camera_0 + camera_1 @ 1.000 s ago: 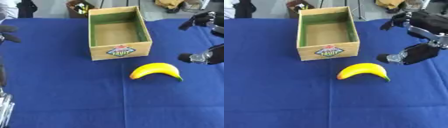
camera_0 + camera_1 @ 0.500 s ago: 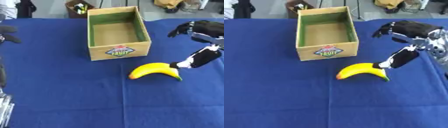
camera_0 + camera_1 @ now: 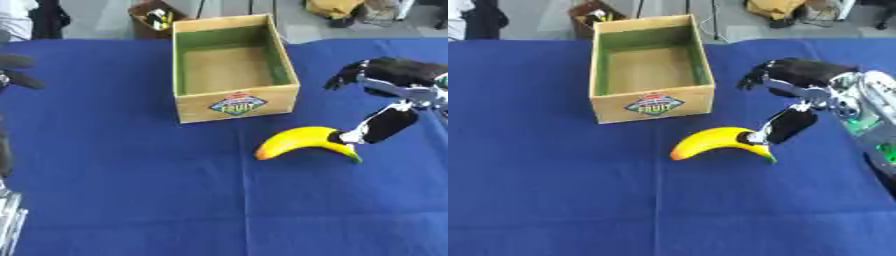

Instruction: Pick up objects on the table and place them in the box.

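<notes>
A yellow banana point(image 3: 302, 142) with a green tip lies on the blue cloth, just in front of the wooden fruit box point(image 3: 234, 100). The box stands open with nothing inside. My right hand point(image 3: 805, 86) hovers over the banana's right end, fingers spread above and its thumb point(image 3: 785, 125) reaching down to touch the stem end. Nothing is held in it. My left hand point(image 3: 16, 70) shows only as a dark shape at the far left edge.
The blue cloth point(image 3: 131, 190) covers the whole table. Beyond the far edge stand a small brown crate point(image 3: 154, 15) and bags on the floor.
My right hand has come in from the right and lowered toward the banana's stem end. The banana and the box have stayed put.
</notes>
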### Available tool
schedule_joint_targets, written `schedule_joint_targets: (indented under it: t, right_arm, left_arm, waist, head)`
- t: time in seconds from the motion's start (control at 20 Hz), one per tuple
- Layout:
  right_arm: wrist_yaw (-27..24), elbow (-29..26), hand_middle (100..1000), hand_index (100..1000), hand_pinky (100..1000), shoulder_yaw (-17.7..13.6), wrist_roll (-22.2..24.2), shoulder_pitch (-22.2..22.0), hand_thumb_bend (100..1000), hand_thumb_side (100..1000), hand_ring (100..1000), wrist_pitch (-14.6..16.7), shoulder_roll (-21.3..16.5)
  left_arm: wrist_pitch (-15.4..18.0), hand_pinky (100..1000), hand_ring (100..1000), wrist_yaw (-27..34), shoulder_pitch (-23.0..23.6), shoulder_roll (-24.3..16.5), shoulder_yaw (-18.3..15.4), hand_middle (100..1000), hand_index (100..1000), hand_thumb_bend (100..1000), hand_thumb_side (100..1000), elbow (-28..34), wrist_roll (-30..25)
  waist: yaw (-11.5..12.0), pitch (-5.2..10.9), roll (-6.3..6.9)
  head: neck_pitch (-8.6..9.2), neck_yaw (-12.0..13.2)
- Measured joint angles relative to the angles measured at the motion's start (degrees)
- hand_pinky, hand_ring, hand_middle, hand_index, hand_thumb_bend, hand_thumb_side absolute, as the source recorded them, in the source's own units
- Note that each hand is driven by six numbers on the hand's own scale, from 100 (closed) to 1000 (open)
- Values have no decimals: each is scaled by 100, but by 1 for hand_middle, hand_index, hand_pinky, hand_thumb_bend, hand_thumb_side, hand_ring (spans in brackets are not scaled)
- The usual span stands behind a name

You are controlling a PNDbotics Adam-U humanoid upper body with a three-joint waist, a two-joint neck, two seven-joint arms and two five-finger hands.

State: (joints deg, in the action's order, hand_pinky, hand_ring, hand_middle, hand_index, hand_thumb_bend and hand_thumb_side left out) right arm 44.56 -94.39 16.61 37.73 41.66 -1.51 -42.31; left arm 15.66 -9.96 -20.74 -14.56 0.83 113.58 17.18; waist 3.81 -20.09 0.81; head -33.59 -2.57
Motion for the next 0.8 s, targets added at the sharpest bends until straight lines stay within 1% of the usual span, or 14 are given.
schedule_joint_targets:
  t: [0.3, 0.6, 0.75, 0.8]
  right_arm:
    - [218, 180, 753, 862, 833, 27, -61, 21, 482, 519, 850, -53, 179]
    - [414, 180, 730, 837, 830, 110, -124, 21, 469, 519, 847, -20, 286]
    - [499, 181, 704, 820, 821, 146, -171, 19, 463, 504, 841, -4, 331]
    - [537, 192, 694, 815, 815, 157, -204, 19, 474, 487, 836, -1, 340]
  left_arm:
    - [-1, 469, 610, 7, 0, 1, 1, 696, 801, 100, 1000, 0, -3]
    - [0, 470, 611, 12, 0, 1, 1, 697, 802, 100, 1000, 0, -10]
    - [-1, 470, 611, 15, 0, 1, 2, 697, 801, 100, 1000, 0, -19]
    - [-1, 469, 611, 17, 0, 1, 3, 697, 801, 100, 1000, 0, -21]
  waist:
    - [-24, 0, 13]
    - [-28, 0, 12]
    - [-25, 0, 14]
    - [-23, 0, 14]
  head:
    - [1, 0]
    - [7, 0]
    - [41, -7]
    - [45, -11]
